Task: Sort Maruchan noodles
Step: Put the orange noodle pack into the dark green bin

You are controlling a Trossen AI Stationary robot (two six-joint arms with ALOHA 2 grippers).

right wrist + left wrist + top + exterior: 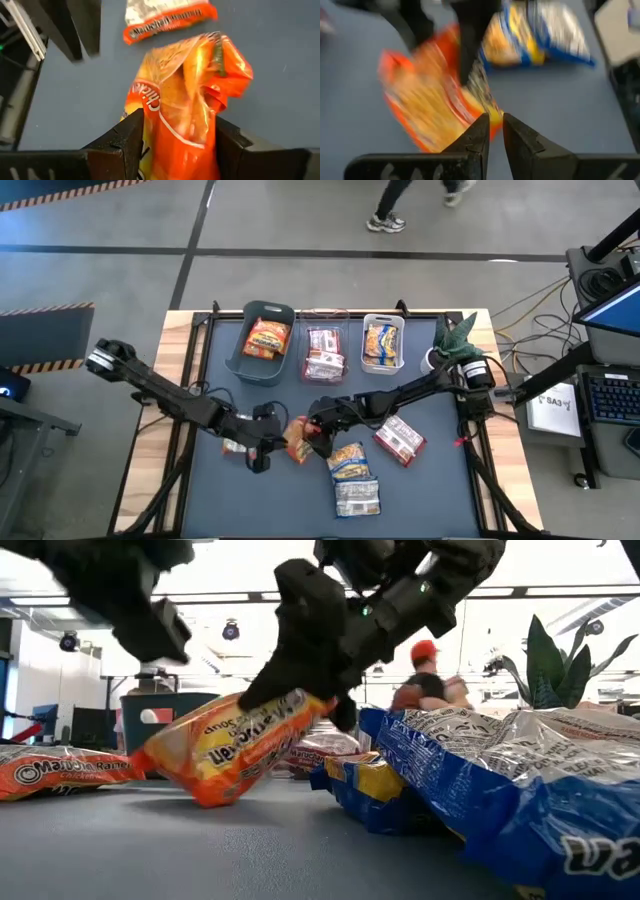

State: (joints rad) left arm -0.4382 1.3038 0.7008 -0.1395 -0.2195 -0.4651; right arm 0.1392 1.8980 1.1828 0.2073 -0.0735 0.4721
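Observation:
An orange Maruchan packet (297,444) is at the table's middle, tilted, with my right gripper (177,120) shut on it. My left gripper (262,455) hangs just left of it, raised off the table. Its fingers (496,120) are shut with only a slit between them and hold nothing. Another orange-and-white packet (170,22) lies flat under the left arm. A yellow-and-blue packet (348,462), a silvery one (357,498) and a red-and-white one (400,438) lie flat to the right and near side. My right gripper pinches the orange packet between its two fingers by one end (160,135). The fingers slant down at it from the table's right side. The packet is tilted, and its lower end (195,790) rests on the table while the crumpled free end (225,70) sticks out ahead.
Along the far edge stand a teal bin (240,360) with an orange packet, a clear bin (325,315) with red-and-white packets and a white bin (384,320) with a yellow one. A potted plant (455,340) is at the far right corner. A person (400,205) walks beyond the table.

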